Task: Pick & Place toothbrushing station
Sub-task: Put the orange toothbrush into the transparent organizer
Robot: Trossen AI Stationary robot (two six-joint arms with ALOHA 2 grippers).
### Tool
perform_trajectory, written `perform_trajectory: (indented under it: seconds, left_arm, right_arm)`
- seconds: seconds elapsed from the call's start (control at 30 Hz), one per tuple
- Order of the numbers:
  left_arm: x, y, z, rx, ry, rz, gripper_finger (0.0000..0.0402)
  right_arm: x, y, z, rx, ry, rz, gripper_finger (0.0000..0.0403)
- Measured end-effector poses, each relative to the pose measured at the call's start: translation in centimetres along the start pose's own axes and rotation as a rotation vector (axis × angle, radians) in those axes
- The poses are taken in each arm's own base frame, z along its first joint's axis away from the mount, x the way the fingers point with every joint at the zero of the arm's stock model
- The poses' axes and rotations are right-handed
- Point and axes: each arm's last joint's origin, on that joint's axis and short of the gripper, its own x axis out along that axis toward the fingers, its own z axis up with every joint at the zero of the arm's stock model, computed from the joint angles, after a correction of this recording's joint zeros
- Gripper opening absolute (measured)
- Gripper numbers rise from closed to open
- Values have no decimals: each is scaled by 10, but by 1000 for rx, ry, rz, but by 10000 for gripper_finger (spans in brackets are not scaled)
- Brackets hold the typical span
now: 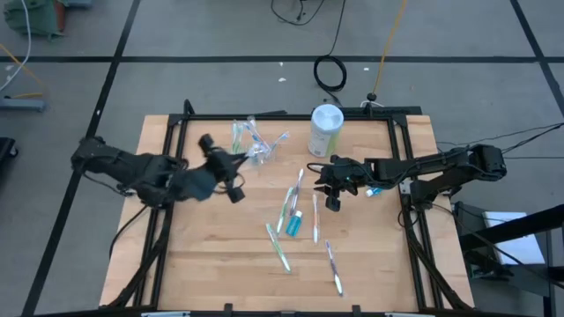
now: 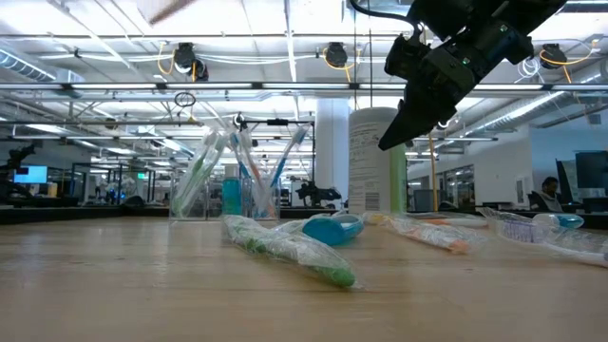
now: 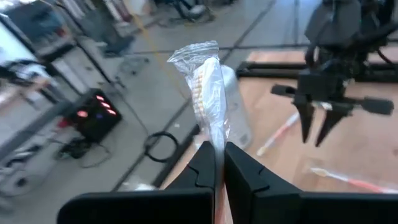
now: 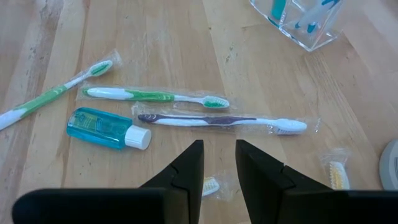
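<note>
Wooden tabletop [image 1: 211, 255] fills centre frame in the high view, grey floor around it. Left gripper [image 3: 219, 163], left of centre, is clamped on a wrapped toothbrush [image 3: 208, 93]. Right gripper [image 4: 219, 163], right of centre, hovers with fingers slightly parted, empty, over loose toothbrushes [image 4: 155, 96] and a teal bottle [image 4: 107, 127]. Clear cup [image 1: 251, 145] sits upper centre, beside the pale-green canister [image 1: 324, 130].

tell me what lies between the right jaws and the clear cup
In the right wrist view, two wrapped toothbrushes lie between the right gripper and the clear cup: a purple-handled one and a green-and-white one. Beyond them is bare wood.
</note>
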Motion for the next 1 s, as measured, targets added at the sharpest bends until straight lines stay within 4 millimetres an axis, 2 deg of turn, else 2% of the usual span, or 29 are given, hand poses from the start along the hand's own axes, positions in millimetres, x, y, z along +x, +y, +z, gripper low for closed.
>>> perform_trajectory:
  seconds: [0.13,0.2,0.33,0.47,0.67,0.8,1.0]
  left_arm:
    - [26,7,-10,-1,-53,-64,6]
    - [30,19,-10,-33,-120,-84,6]
    - [37,38,-24,-49,-200,-95,6]
    - [47,45,-53,-84,-249,-55,6]
    - [68,45,-98,-56,-384,-15,6]
    - [75,57,-118,-103,-483,45,6]
    - [84,70,-159,-134,-523,81,6]
  right_arm:
    - [0,0,0,0,-1,0,84]
    - [0,0,0,0,-1,0,84]
    - [0,0,1,0,-5,1,84]
    - [0,0,1,0,-9,1,84]
    - [0,0,3,1,-25,2,84]
    - [0,1,5,2,-48,5,84]
    - [0,1,6,4,-60,6,84]
